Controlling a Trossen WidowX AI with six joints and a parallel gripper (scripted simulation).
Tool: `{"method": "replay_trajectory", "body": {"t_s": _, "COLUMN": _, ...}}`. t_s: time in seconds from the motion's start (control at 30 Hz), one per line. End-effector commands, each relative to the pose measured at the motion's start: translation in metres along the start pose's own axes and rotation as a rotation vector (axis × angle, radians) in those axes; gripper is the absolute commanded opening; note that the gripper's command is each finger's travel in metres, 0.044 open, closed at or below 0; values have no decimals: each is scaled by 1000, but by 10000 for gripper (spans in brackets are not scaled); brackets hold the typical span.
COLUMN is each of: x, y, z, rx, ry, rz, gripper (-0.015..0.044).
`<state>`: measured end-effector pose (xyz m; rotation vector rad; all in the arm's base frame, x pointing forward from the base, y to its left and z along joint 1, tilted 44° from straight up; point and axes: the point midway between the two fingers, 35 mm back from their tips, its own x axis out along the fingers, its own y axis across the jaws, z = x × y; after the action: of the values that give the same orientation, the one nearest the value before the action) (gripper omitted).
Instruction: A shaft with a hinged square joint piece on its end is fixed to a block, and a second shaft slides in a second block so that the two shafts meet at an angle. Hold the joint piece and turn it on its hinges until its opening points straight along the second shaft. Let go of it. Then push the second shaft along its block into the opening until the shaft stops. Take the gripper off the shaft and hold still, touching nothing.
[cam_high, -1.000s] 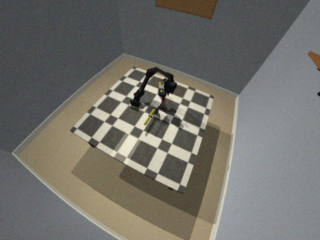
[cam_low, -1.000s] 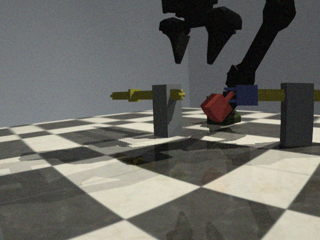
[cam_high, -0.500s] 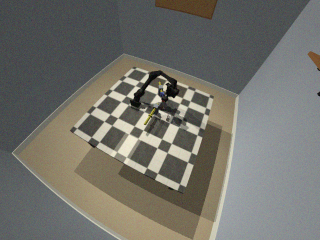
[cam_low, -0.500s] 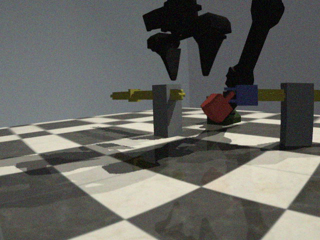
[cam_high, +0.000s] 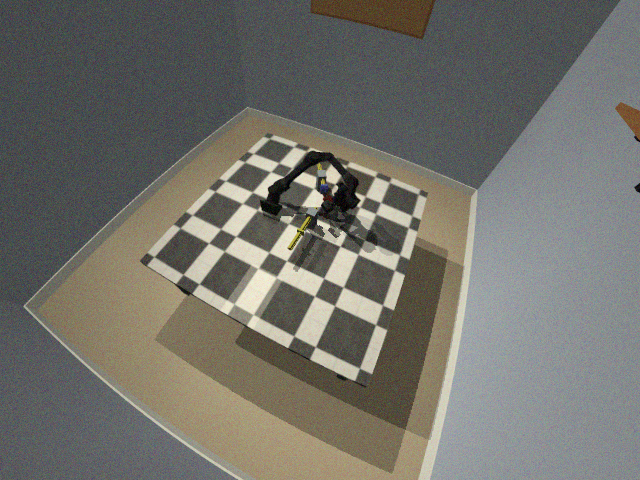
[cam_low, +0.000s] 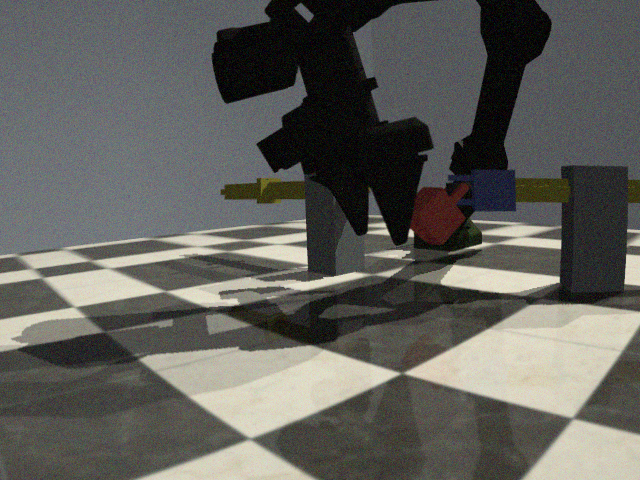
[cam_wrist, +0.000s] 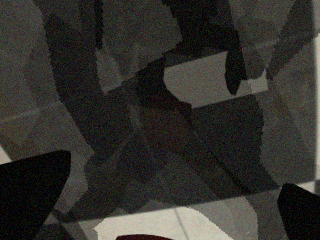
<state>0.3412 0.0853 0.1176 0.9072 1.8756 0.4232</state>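
The red joint piece (cam_high: 328, 197) (cam_low: 438, 215) hangs off the blue hinge fork (cam_high: 324, 189) (cam_low: 494, 190) on the fixed shaft (cam_low: 541, 190), between the two grey blocks; my hand (cam_high: 324, 207) (cam_low: 379, 238) (cam_wrist: 178, 179) is released beside it, and I judge I should centre the spread fingers across its body, close squarely, and swing it about its hinges without dragging sideways. Its long axis appears tilted, slanting down from the fork toward the tabletop (cam_high: 289, 310) (cam_low: 320, 403), out of line with the yellow second shaft (cam_high: 299, 232) (cam_low: 242, 191); where its opening faces I cannot tell.
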Motion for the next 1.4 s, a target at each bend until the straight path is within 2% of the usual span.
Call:
{"method": "replay_trajectory", "body": {"t_s": 0.0, "x": 0, "y": 1, "z": 0, "rx": 17, "ry": 3, "rz": 4, "gripper": 440}}
{"method": "replay_trajectory", "body": {"t_s": 0.5, "x": 10, "y": 3, "z": -47, "rx": 15, "ry": 19, "rz": -6, "gripper": 440}}
{"method": "replay_trajectory", "body": {"t_s": 1.23, "x": 40, "y": 3, "z": -48, "rx": 14, "ry": 20, "rz": -5, "gripper": 440}}
{"method": "replay_trajectory", "body": {"t_s": 1.37, "x": 40, "y": 3, "z": -48, "rx": 14, "ry": 20, "rz": -5, "gripper": 335}}
